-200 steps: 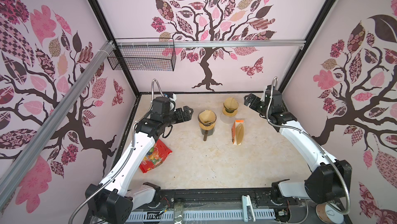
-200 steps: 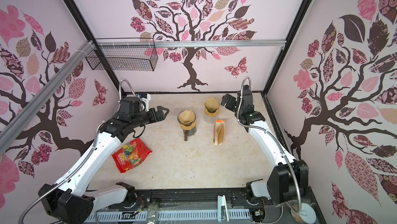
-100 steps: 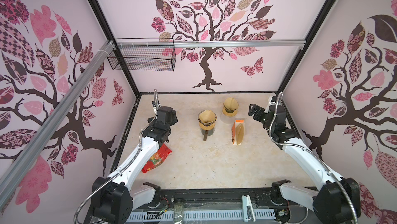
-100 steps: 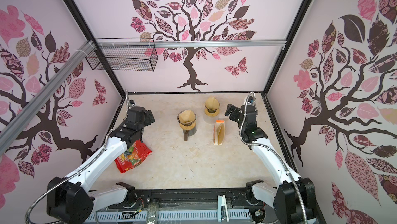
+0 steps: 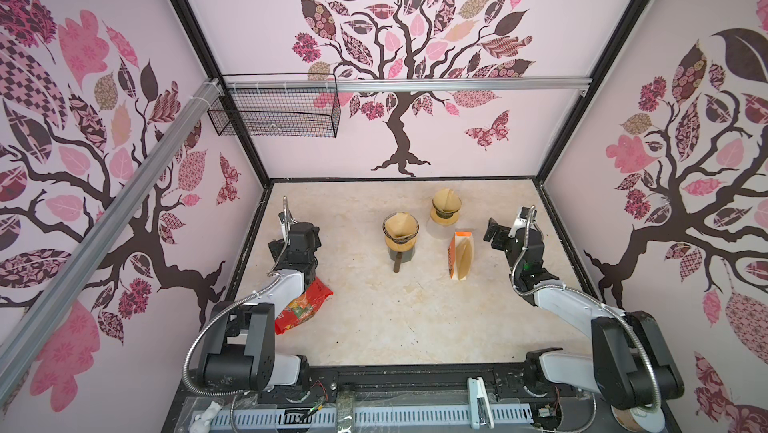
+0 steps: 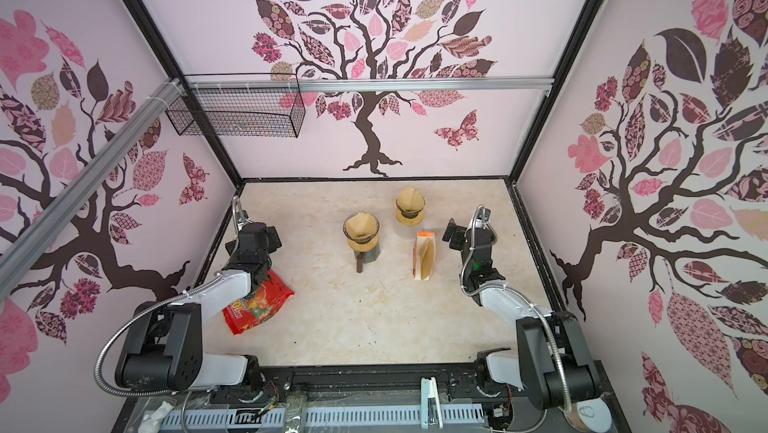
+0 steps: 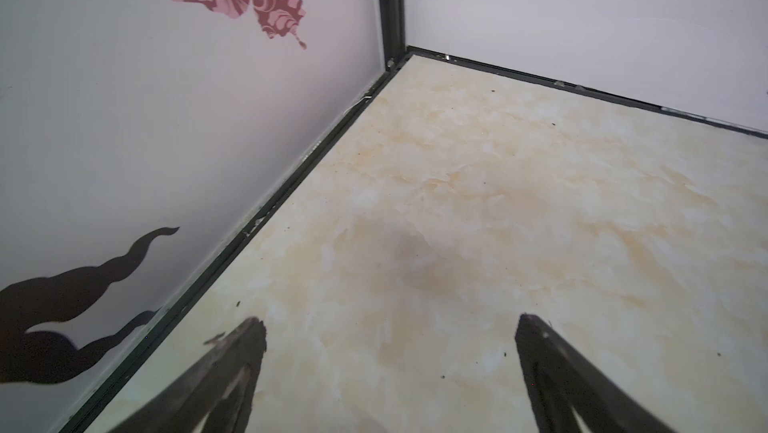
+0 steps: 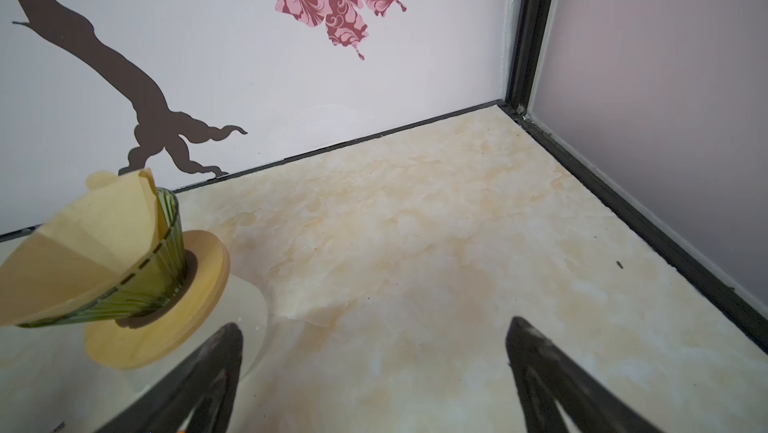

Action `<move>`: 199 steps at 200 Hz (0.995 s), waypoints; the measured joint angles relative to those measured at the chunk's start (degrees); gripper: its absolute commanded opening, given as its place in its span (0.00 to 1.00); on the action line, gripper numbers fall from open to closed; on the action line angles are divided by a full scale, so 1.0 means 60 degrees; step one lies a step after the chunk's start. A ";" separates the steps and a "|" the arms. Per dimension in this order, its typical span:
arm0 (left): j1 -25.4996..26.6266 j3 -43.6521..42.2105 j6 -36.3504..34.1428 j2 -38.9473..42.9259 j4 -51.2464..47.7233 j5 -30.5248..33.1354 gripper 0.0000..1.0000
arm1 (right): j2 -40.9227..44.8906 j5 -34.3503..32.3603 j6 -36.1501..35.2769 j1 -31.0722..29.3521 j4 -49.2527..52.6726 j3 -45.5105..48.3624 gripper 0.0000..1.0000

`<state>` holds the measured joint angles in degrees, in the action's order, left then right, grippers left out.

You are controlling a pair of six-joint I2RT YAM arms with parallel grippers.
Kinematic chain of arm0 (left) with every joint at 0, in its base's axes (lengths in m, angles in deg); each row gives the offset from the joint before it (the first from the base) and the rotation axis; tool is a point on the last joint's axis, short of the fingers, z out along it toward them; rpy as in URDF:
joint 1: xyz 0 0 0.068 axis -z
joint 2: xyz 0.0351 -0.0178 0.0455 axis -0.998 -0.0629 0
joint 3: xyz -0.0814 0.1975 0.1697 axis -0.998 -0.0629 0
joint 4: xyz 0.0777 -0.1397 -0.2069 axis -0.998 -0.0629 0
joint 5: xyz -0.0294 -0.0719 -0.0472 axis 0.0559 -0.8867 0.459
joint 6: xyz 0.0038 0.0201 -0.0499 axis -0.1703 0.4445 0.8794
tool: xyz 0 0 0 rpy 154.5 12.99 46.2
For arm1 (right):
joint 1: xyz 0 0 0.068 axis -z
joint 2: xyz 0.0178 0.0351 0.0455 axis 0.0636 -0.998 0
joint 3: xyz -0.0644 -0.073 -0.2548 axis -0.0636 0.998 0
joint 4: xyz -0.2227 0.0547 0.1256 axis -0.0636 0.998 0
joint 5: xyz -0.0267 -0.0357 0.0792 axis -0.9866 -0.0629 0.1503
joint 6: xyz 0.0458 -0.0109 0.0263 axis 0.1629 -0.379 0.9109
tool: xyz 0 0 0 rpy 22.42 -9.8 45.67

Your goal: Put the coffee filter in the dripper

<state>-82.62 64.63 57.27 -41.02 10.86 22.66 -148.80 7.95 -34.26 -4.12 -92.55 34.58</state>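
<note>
Both claws gape empty, left claw [image 7: 390,329] over bare bench [image 5: 374,318] by the left wall, right claw [image 8: 374,335] near the filter pack [image 5: 460,255], while one filter [image 5: 399,225] sits in the front dripper [image 5: 401,240], another [image 5: 444,198] in the rear dripper [image 5: 446,213].

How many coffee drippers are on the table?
2: the front dripper stands near the middle; the back dripper sits behind it, slightly to the right. None looks hidden.
</note>
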 measured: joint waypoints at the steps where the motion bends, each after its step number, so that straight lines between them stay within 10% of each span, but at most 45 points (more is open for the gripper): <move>1: 0.0000 -0.0011 -0.0015 -0.0011 0.0044 -0.0018 0.97 | -0.0011 0.0000 -0.0004 0.0004 -0.0025 0.0018 1.00; 199: -0.0226 -0.1512 -0.1151 -0.1162 0.3690 -0.1388 0.97 | -0.1330 0.0193 -0.0645 0.0470 -0.2841 0.0554 1.00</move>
<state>-83.98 55.56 50.36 -47.99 33.01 14.34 -156.77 9.11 -38.13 -1.30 -109.60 37.91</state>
